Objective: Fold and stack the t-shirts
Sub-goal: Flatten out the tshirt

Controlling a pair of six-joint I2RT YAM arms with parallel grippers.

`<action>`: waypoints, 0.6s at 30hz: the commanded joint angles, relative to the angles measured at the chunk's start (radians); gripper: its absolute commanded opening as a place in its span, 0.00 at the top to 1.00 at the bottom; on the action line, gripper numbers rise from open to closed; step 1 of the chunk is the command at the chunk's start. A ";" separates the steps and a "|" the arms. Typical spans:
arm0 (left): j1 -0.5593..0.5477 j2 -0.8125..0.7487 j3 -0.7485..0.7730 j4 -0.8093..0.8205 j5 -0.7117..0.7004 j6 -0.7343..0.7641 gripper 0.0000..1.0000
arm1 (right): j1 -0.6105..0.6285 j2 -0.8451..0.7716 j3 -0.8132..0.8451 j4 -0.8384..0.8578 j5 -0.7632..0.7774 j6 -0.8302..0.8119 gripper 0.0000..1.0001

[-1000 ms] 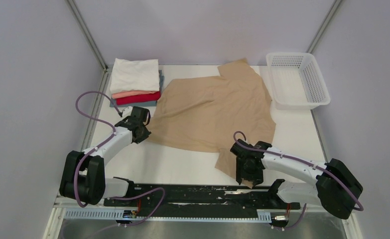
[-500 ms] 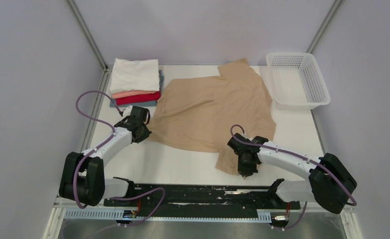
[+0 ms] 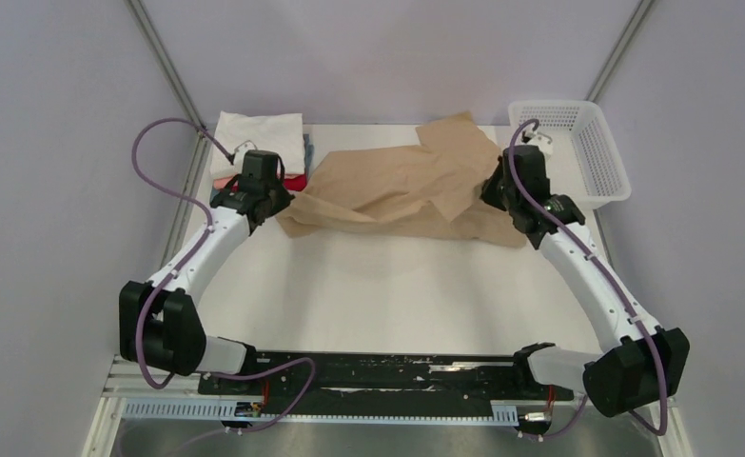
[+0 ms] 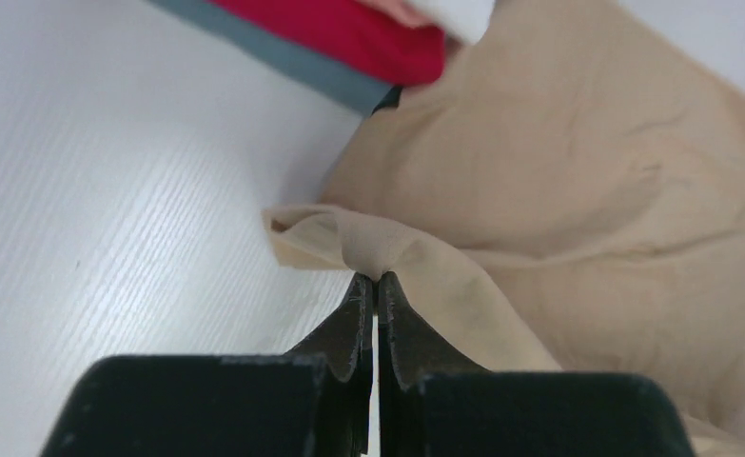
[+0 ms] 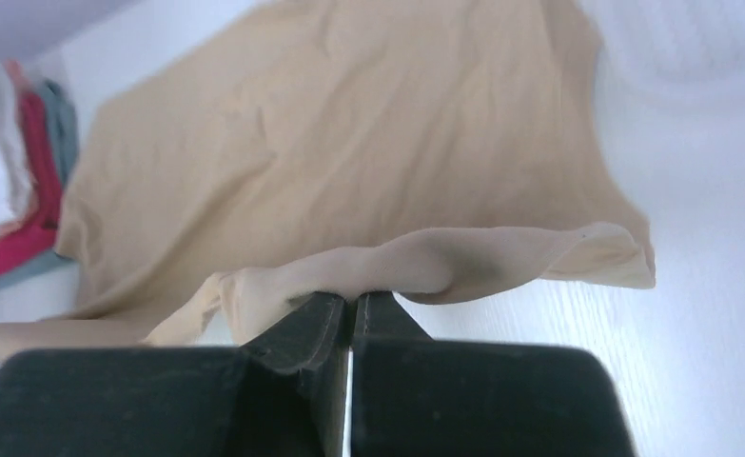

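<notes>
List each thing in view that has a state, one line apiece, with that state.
tan t-shirt: half folded, near part doubled over toward the far side, rumpled
folded shirts: folded and stacked, white one on top
basket: upright, at the far right corner
left gripper: jaws shut on the tan t-shirt's edge
right gripper: jaws shut on the tan t-shirt's edge
</notes>
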 commanded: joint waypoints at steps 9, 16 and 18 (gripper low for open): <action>0.007 -0.330 0.315 -0.061 -0.062 0.154 1.00 | -0.047 -0.162 0.385 0.074 -0.011 -0.312 1.00; 0.007 -0.480 0.488 -0.100 0.088 0.216 1.00 | -0.047 -0.263 0.621 0.034 -0.163 -0.362 1.00; 0.007 -0.521 0.535 -0.111 0.107 0.226 1.00 | -0.047 -0.280 0.683 0.025 -0.196 -0.378 1.00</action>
